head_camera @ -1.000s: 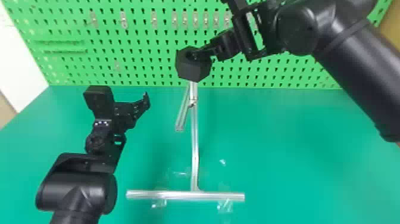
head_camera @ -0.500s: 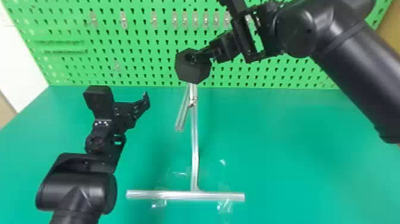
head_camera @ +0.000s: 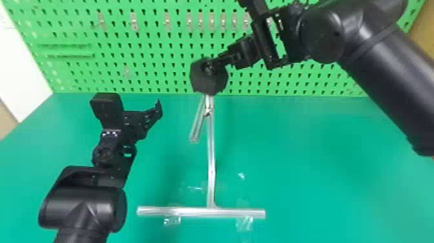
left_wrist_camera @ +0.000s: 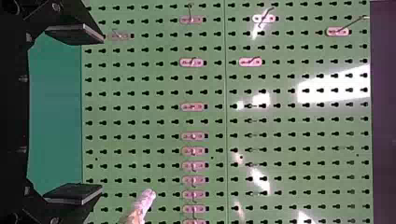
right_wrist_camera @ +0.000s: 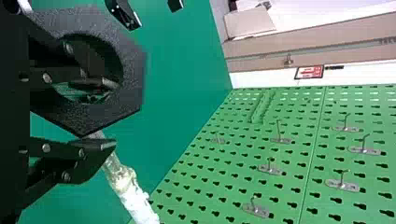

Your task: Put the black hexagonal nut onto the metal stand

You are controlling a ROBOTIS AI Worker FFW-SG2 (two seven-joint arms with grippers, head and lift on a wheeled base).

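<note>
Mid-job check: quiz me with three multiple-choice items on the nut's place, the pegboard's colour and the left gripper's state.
1. Where is the black hexagonal nut?
A) on the table
B) at the top of the metal stand
C) in the left gripper

2. What colour is the pegboard?
A) green
B) white
C) red

3. How is the left gripper?
A) shut on the nut
B) shut, empty
C) open

1 B: in the head view it meets the stand's upper end.
2 A: its perforated face is green.
3 C: its fingers stand wide apart.
</note>
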